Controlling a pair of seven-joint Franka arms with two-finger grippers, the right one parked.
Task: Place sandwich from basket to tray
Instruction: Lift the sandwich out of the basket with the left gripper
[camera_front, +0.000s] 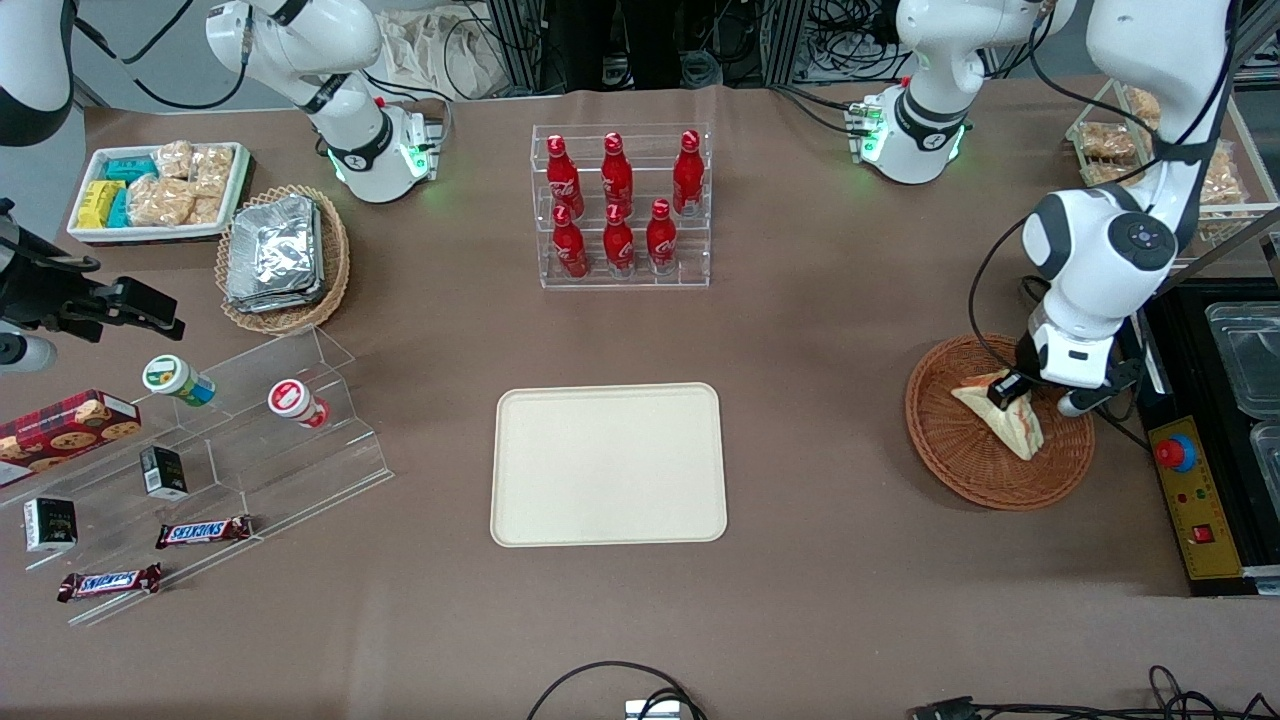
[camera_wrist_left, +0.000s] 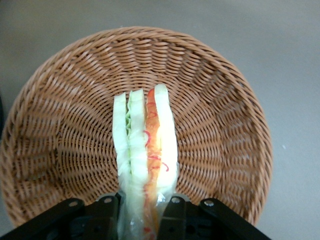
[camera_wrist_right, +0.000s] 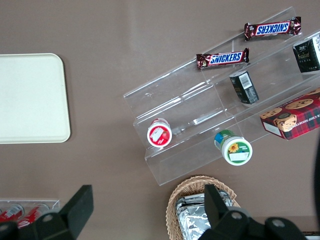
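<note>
Grasp step in hand: pincer (camera_wrist_left: 145, 212) closed on the sandwich (camera_wrist_left: 145, 150), inside the basket (camera_front: 945, 455) near the working arm's end of the worktop. Next, judging from this: open the pincer with the sandwich still within the wicker rim; the carry toward the tray (camera_front: 608, 465) at mid-worktop is for later. Fingers (camera_wrist_left: 107, 210) and filling layers plain only in wrist view; tray only in front and right wrist views.
</note>
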